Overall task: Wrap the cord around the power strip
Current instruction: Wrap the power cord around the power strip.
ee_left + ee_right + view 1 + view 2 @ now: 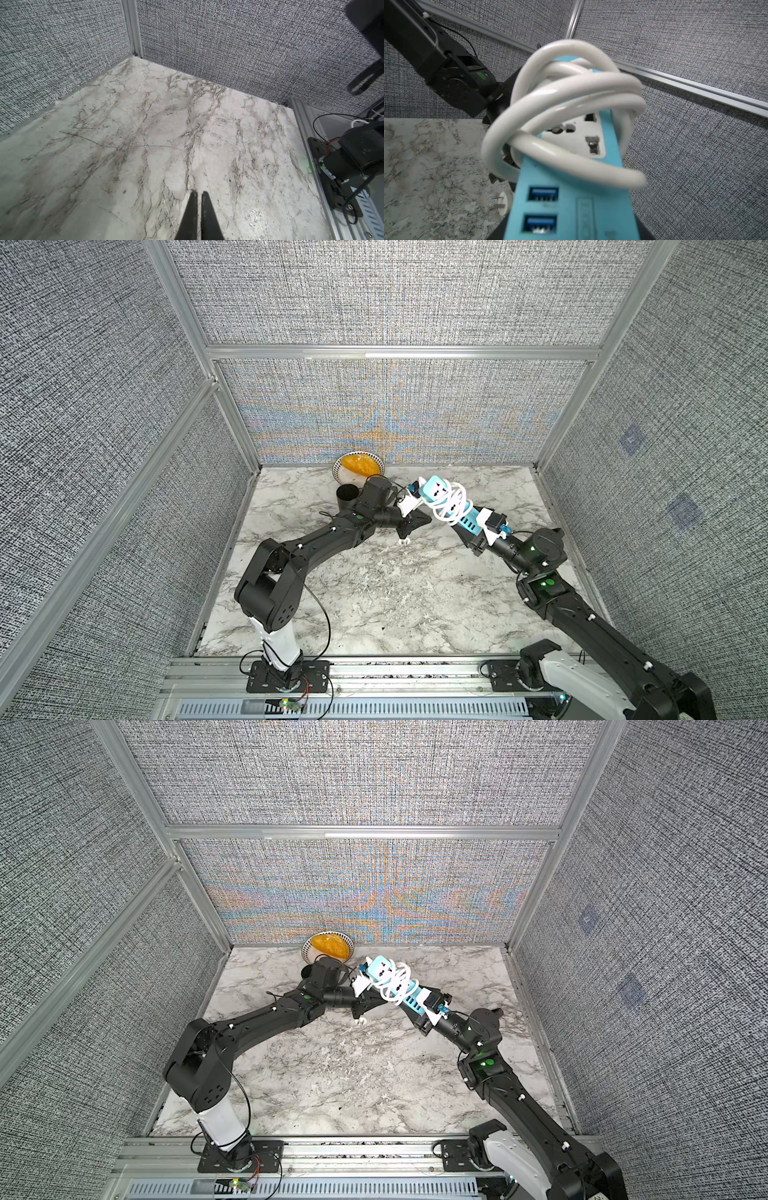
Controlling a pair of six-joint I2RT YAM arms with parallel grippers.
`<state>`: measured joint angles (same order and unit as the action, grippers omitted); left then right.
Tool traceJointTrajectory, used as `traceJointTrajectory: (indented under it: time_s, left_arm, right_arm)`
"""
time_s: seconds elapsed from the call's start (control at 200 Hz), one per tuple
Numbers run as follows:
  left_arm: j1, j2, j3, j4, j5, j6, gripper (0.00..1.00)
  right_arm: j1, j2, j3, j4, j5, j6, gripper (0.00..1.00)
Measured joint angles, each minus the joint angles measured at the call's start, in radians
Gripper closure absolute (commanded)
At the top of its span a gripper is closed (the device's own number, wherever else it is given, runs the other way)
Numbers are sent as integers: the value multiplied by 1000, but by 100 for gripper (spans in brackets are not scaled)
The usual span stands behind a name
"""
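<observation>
Rail [415,668] at 6 o'clock lay nearest, fronting the marble table [374,593].
Left gripper [199,193] was pinched shut on nothing, just beside the cord [446,506], whose loops wound around the power strip [436,489]; its plug [404,540] showed lower, under that gripper. Right gripper [471,531] was clamped on the power strip's USB end, holding it raised toward 1 o'clock, free end tilted to 10 o'clock.

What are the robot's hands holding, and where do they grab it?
The right gripper has its jaws clamped on the power strip at its USB end, with the cord looped around it. The left gripper holds nothing; its jaws are shut.
</observation>
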<state>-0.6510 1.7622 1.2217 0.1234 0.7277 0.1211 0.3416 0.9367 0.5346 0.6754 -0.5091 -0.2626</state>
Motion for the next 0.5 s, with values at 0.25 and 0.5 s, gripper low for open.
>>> traceJointTrajectory:
  time_s: [0.25,0.5]
  left_arm:
    - [-71,-42,19,-67,-103,-1,95]
    - [-108,-101,-1,-111,-297,14,95]
  right_arm:
    - [4,54,11,56,116,54,100]
    - [7,12,-9,30,184,55,100]
